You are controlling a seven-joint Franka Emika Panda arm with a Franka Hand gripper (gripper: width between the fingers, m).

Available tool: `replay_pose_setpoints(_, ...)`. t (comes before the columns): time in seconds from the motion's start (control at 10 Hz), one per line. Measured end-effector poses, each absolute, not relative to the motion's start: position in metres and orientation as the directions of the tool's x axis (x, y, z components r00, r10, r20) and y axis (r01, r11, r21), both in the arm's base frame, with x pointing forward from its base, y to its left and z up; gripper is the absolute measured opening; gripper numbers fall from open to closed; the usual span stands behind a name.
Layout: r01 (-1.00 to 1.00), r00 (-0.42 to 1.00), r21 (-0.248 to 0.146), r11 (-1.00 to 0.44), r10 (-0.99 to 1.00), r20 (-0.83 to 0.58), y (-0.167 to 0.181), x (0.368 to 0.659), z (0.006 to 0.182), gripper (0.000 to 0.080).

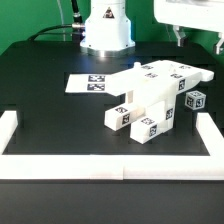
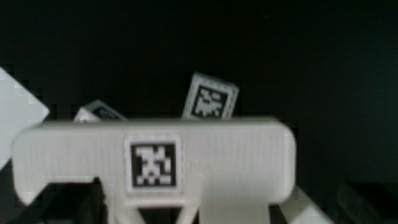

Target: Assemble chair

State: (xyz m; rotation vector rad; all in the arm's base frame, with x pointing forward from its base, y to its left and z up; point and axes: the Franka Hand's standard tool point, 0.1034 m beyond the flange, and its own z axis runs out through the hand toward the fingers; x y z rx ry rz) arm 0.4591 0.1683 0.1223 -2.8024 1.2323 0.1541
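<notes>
Now: chair part-built, gripper empty above it

Chair (image 1: 150, 103) lies on the table (image 1: 40, 110), toward the exterior view's right. Its slabs and leg pieces look joined, with tags showing. A small tagged block (image 1: 197, 99) sits just beside it on the exterior view's right; whether they touch is unclear. Marker board (image 1: 95, 83) lies flat left of the chair in the exterior view, near the robot base (image 1: 105, 30). Gripper (image 1: 199, 42) hangs above the chair's far end, jaws spread wide, nothing between them. Wrist view shows a tagged white slab (image 2: 155, 150) close in front of the camera. Judged step: between placements, going for the next part. Next move likely calls for centring over the chosen piece, descending, then closing squarely across its flat sides.
</notes>
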Motion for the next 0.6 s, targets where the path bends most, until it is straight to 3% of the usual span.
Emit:
replay_pose_setpoints(0.2, -0.725, 0.686, -0.025, -0.689, -0.719, -0.111, 0.178, 0.451, 0.108, 0.0649)
replay_pose_setpoints(0.6, -0.712, 0.695, 0.026, -0.702, -0.708, -0.125, 0.178, 0.440, 0.081, 0.0649)
